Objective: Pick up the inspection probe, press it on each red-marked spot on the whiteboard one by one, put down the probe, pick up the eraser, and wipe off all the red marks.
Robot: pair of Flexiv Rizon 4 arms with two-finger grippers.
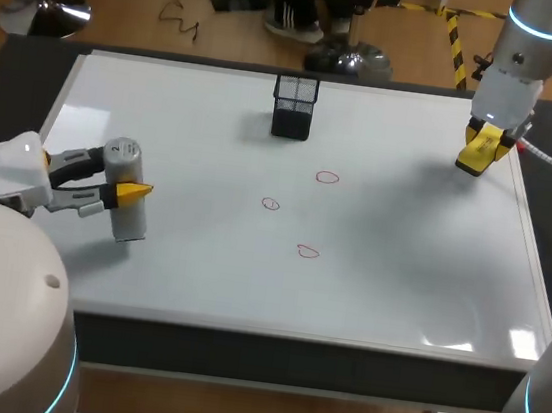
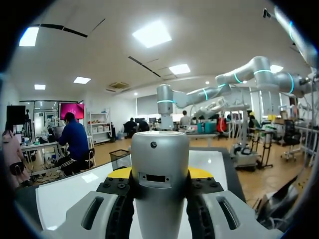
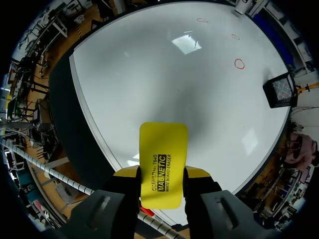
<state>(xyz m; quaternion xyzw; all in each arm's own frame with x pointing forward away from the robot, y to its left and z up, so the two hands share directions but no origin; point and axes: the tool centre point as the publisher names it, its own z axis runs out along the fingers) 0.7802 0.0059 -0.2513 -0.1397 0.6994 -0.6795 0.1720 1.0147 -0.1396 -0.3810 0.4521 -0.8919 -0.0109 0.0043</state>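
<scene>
Closest, at the left, the left hand point(image 1: 129, 189) is clamped on the upright probe point(image 1: 126, 161), which is held up above the whiteboard point(image 1: 398, 282) well apart from the three red marks point(image 1: 270, 204). Pressing looks to be the step in hand: keep the probe vertical and set it squarely on each ring. A black mesh cup point(image 1: 294, 106) stands beyond the marks, off that path, and at the far right the right hand point(image 1: 485, 147) grips the yellow eraser point(image 1: 473, 160), out of the way.

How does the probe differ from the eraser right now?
The probe is a silver-grey cylinder; the eraser is a flat yellow pad. The probe is in the left gripper at the left side of the whiteboard; the eraser is in the right gripper near its far right corner. Shared: each is clamped between two fingers, away from the red marks.
</scene>
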